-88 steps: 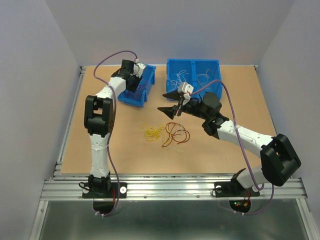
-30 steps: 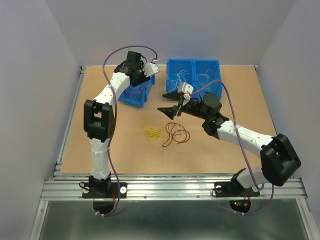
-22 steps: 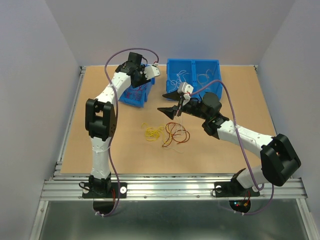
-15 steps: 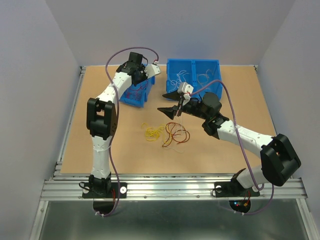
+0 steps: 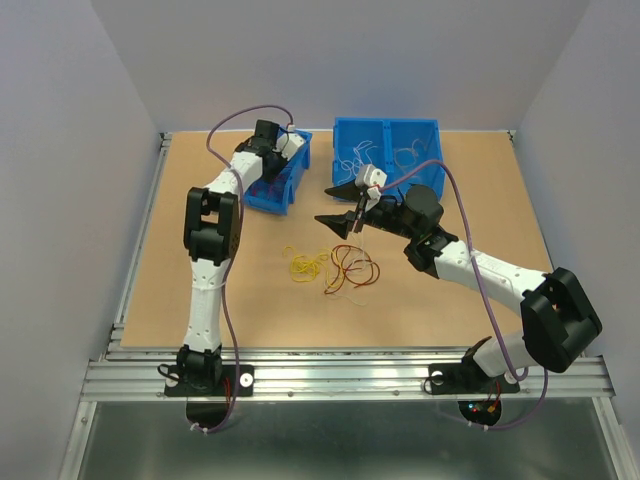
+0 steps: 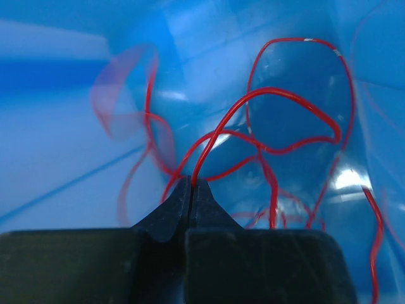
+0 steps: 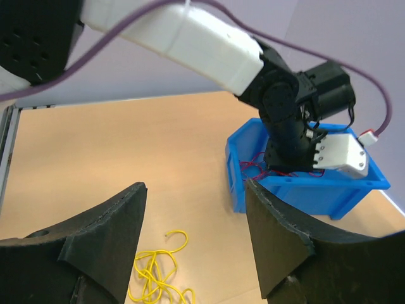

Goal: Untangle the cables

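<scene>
L hand (image 6: 192, 182) dropped into blue bin (image 5: 272, 197), pinched shut, prob. on red cable (image 6: 266, 101); R hand (image 7: 193, 185) unmoved, spread.

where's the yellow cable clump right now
Top view: the yellow cables lie on the table, just left of the red tangle, on the near side of the left blue bin.

Cables (image 5: 350, 270) mid-table (image 5: 400, 310); left bin (image 5: 272, 198), right bin (image 5: 388, 124) behind them.
</scene>
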{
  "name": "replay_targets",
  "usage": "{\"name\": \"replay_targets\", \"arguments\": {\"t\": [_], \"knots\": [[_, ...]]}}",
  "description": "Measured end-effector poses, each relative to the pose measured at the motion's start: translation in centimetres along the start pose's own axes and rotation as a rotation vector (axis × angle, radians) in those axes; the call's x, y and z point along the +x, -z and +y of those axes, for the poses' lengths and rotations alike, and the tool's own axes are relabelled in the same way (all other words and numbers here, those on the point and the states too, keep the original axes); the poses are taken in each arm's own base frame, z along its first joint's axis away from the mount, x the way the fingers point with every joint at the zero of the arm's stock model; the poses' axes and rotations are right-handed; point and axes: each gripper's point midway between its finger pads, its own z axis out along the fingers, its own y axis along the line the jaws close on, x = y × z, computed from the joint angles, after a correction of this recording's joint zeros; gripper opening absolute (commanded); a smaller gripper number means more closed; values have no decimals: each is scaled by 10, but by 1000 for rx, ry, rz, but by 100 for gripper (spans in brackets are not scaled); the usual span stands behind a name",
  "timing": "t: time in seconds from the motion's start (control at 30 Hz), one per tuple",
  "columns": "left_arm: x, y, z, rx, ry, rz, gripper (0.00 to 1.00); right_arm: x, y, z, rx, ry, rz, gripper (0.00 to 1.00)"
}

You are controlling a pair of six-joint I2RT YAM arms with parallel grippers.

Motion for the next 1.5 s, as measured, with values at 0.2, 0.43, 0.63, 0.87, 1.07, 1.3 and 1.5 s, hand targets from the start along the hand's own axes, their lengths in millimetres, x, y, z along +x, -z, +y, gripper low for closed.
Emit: {"name": "replay_targets", "arguments": {"t": [0.2,0.43,0.63,0.87,1.07,1.3,1.5], "knots": [[1,-17,-7,22,83,-18,7,0,0,0,0,0,0,69],[-1,-16,-9,46,143,-50,42,0,0,0,2,0,0,69],[-12,25,1,50,193,-120,70,3,2,-9,55,-26,17,72],[-52,109,26,-15,191,-307,84,23,23,-28,231,-151,194,85],[-64,149,24,-19,191,-415,88,37,54,-42,397,-193,312,83],[-21,179,-29,59,251,-518,89,85,83,-39,473,-240,524,72],[-33,240,-41,64,330,-773,99,123,97,-37,500,-251,669,64]]}}
